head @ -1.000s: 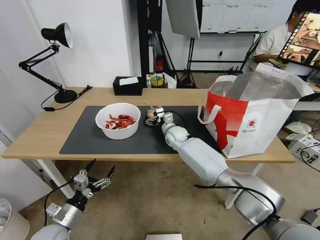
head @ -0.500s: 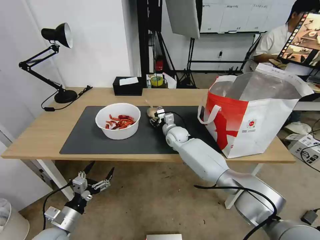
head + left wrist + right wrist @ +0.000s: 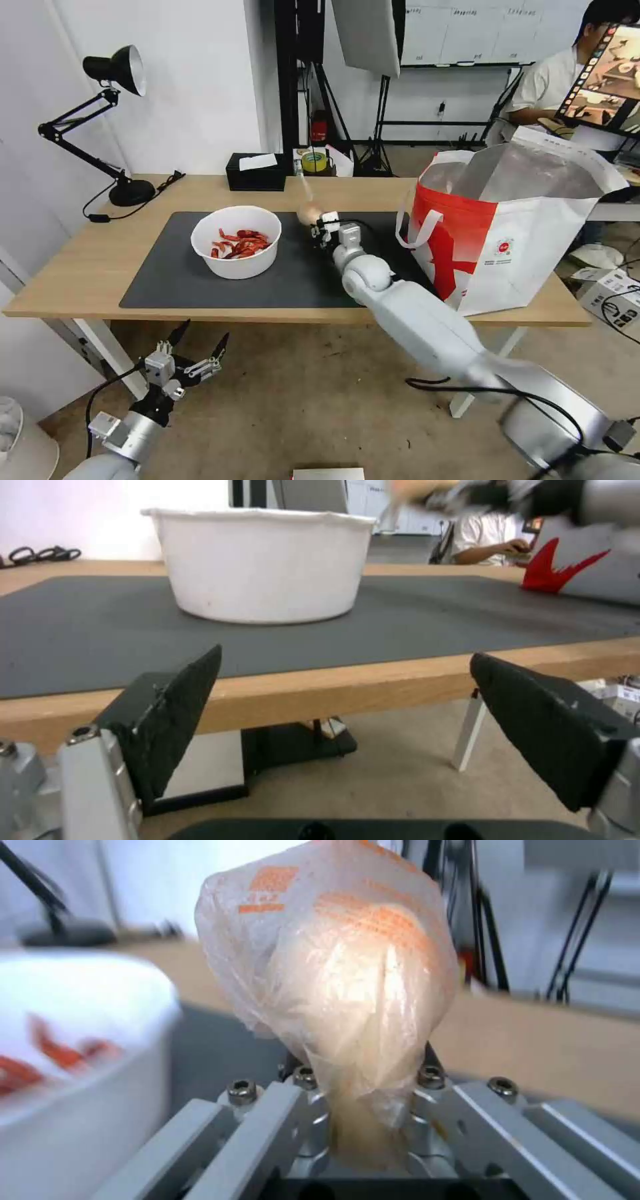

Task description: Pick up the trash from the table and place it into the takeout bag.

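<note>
My right gripper (image 3: pixel 319 231) is shut on the small beige-filled plastic bag (image 3: pixel 308 212), which hangs lifted above the dark mat (image 3: pixel 173 280), between the bowl and the takeout bag. In the right wrist view the bag (image 3: pixel 340 980) bulges out of the closed gripper (image 3: pixel 360 1080). The white bowl of red crayfish shells (image 3: pixel 236 241) stands on the mat's left half, its side showing in the left wrist view (image 3: pixel 260 565). On the table's (image 3: pixel 87 267) right end the white-and-red takeout bag (image 3: pixel 513 247) stands open. My left gripper (image 3: pixel 193 348) hangs open below the table's front edge (image 3: pixel 345 656).
A black tissue box (image 3: pixel 255 172) and a yellow-green tape roll (image 3: pixel 313 162) sit at the table's back edge. A black desk lamp (image 3: pixel 113 120) stands at the back left corner. A person sits behind the takeout bag.
My right gripper has risen off the mat with the small plastic bag and shifted right toward the takeout bag. The left arm has barely moved.
</note>
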Robot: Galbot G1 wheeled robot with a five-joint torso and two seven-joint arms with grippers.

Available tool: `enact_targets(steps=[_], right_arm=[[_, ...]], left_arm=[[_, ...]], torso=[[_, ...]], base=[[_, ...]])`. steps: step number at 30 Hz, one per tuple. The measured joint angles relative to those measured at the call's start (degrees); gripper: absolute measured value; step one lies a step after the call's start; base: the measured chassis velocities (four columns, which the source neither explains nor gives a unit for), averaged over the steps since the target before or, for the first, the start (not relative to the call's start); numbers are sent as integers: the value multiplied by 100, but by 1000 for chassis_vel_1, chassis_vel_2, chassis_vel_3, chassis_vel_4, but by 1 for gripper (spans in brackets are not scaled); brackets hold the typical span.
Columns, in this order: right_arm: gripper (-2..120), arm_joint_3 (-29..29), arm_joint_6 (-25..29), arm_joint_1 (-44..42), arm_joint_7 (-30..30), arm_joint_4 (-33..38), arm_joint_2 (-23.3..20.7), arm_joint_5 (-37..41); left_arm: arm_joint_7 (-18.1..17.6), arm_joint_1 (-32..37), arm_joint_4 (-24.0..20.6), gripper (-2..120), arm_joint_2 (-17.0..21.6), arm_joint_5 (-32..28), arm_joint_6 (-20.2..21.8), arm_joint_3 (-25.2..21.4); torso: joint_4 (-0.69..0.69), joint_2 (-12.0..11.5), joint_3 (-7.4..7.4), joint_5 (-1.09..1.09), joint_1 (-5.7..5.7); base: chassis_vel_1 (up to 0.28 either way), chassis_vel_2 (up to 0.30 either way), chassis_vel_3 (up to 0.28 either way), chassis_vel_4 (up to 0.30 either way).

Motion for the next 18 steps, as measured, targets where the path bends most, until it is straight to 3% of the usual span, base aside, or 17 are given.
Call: enact_targets(steps=[3,4,8,18], right_arm=[[8,186,154,-489,140,1027,-503,0],[8,186,154,-489,140,1027,-503,0],[8,565,398,-1247,251,2114,-1069,-302],[8,1614,1287,-2366,170,2826,-1321,-1526]], left_arm=[[-3,1,-20,100,-32,5,-7,16],[-3,1,-20,100,-32,5,-7,16],[-16,-32,-71,100,-28,31,8,60],[-31,-58,-91,100,-44,126,46,132]], torso=[[1,0,0,1,0],[1,0,0,1,0],[0,0,0,0,0],[0,0,0,0,0]], base=[[0,0,0,0],[0,0,0,0],[0,0,0,0],[0,0,0,0]])
